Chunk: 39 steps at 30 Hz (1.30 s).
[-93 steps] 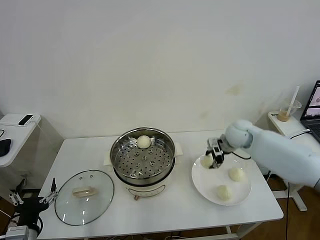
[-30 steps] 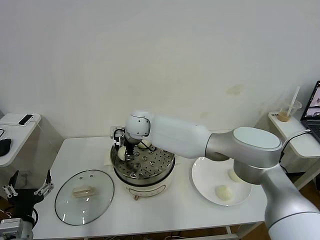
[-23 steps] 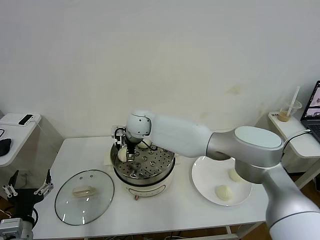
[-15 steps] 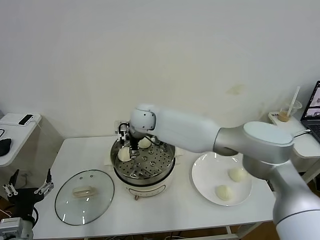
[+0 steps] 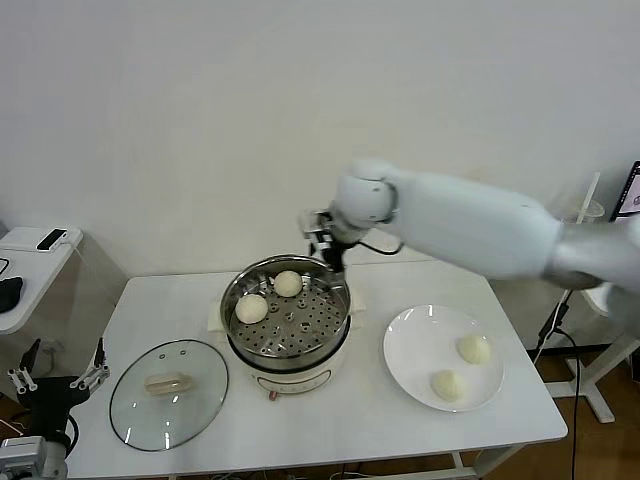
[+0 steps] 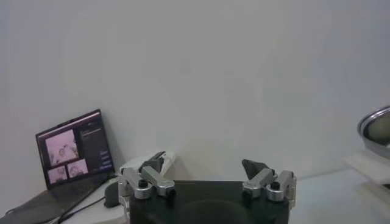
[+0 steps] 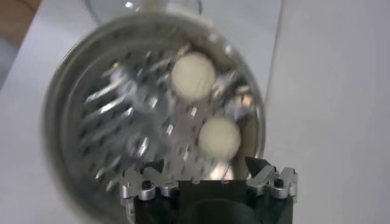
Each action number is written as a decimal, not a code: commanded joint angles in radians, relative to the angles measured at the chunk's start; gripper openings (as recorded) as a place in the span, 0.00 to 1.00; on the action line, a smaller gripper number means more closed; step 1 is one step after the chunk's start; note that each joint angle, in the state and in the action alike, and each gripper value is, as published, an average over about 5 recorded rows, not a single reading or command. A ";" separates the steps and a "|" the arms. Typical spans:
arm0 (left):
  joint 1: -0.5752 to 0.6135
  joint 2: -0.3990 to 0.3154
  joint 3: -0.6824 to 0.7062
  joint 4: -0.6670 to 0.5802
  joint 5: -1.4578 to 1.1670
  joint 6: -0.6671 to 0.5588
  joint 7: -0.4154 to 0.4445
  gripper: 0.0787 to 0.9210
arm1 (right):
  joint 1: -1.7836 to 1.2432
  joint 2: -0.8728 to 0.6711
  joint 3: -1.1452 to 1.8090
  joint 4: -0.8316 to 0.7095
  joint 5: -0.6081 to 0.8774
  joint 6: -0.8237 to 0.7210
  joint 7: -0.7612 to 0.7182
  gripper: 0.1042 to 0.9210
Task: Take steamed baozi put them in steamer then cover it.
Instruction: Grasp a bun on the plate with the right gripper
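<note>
Head high; wrists low (steamer (image 5: 287,305) shared).

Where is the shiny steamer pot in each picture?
Head view: the steamer sits mid-table, between the glass lid and the plate.
Left wrist view: only a sliver of its rim at the edge.
Right wrist view: it fills the picture.
Shared landmark: the steamer's shiny rim.

steamer (image 5: 285,320): shiny perforated metal on glossy white plastic base
steamed baozi (image 5: 251,308): smooth matt dough
cover (image 5: 168,392): clear glass, metal rim
plate (image 5: 420,340): glossy white
bench (image 5: 330,420): smooth matt white
</note>
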 commanded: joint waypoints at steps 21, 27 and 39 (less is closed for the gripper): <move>0.026 -0.040 0.018 0.004 -0.067 0.022 -0.025 0.88 | -0.706 -0.646 0.450 0.297 -0.386 0.176 -0.062 0.88; 0.034 -0.044 0.022 0.001 -0.043 0.023 -0.018 0.88 | -0.814 -0.596 0.501 0.250 -0.413 0.161 -0.030 0.88; 0.039 -0.044 0.021 -0.001 -0.020 0.025 -0.013 0.88 | -0.846 -0.466 0.493 0.137 -0.409 0.113 -0.011 0.88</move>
